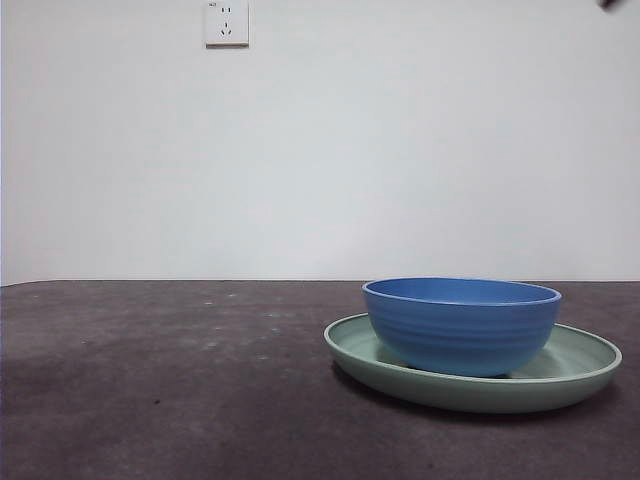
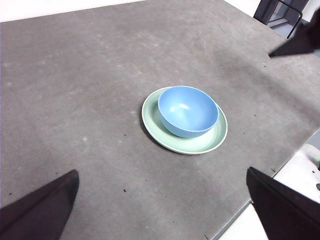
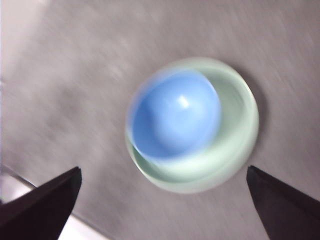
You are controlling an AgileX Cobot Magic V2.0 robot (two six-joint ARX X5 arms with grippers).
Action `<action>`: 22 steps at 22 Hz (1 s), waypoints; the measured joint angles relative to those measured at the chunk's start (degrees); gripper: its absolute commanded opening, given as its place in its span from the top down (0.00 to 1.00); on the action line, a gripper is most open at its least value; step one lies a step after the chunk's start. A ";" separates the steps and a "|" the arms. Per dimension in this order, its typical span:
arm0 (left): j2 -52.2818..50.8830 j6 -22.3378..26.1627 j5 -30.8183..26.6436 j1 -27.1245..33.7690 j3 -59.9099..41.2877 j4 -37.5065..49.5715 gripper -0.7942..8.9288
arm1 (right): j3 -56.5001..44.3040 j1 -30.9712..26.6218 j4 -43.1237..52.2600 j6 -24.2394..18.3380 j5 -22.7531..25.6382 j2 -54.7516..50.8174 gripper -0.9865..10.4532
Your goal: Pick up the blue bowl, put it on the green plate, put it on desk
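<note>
Blue bowl (image 1: 461,325) sits upright inside the green plate (image 1: 575,368), off-centre toward one rim, and the plate rests on the tabletop (image 1: 170,390) near the front edge. By the look of it the bowl is still to be picked up and the right arm is moving in for it. Both grippers hang well above the pair, touching nothing: left gripper (image 2: 162,210) with fingers (image 2: 42,207) spread wide, right gripper (image 3: 162,205) likewise apart, its view blurred.
</note>
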 measured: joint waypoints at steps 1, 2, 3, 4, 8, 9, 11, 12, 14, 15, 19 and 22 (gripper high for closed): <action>0.00 0.00 0.00 0.00 -0.02 0.00 0.34 | 0.00 0.00 -2.36 -0.98 2.29 0.09 0.39; 0.00 0.00 0.00 0.00 0.00 0.00 0.34 | 0.00 0.07 -4.07 -1.70 4.48 0.28 0.39; 0.00 0.00 0.00 0.00 0.00 0.00 0.34 | 0.00 0.17 -4.90 -2.21 6.21 0.50 0.39; 0.00 0.00 0.00 0.00 -0.02 0.00 0.34 | 0.00 0.44 -5.09 -2.62 8.24 0.90 0.39; 0.00 0.00 0.00 0.00 0.00 -0.02 0.34 | 0.00 1.46 -4.87 -3.08 10.95 3.56 0.39; 0.00 0.00 0.00 0.00 0.00 -0.02 0.34 | 0.00 1.73 -4.90 -3.06 11.08 4.50 0.39; 0.00 0.00 0.00 0.00 -0.02 -0.02 0.34 | 0.00 2.43 -4.87 -3.04 11.41 7.30 0.39; 0.00 0.00 0.00 0.00 -0.02 -0.02 0.34 | 0.00 2.67 -4.76 -3.02 11.50 8.68 0.39; 0.00 0.00 0.00 0.00 -0.02 -0.02 0.34 | 0.00 3.13 -3.93 -3.02 11.80 12.07 0.39; 0.00 0.00 0.00 0.00 -0.02 -0.02 0.34 | 0.00 3.17 -3.50 -3.02 12.24 13.46 0.39; 0.00 0.00 0.00 0.00 -0.02 -0.02 0.34 | 0.00 3.34 -0.35 -3.02 14.10 19.98 0.39; 0.00 0.00 0.00 0.00 -0.02 -0.02 0.34 | 0.00 3.34 2.62 -3.02 14.45 24.44 0.39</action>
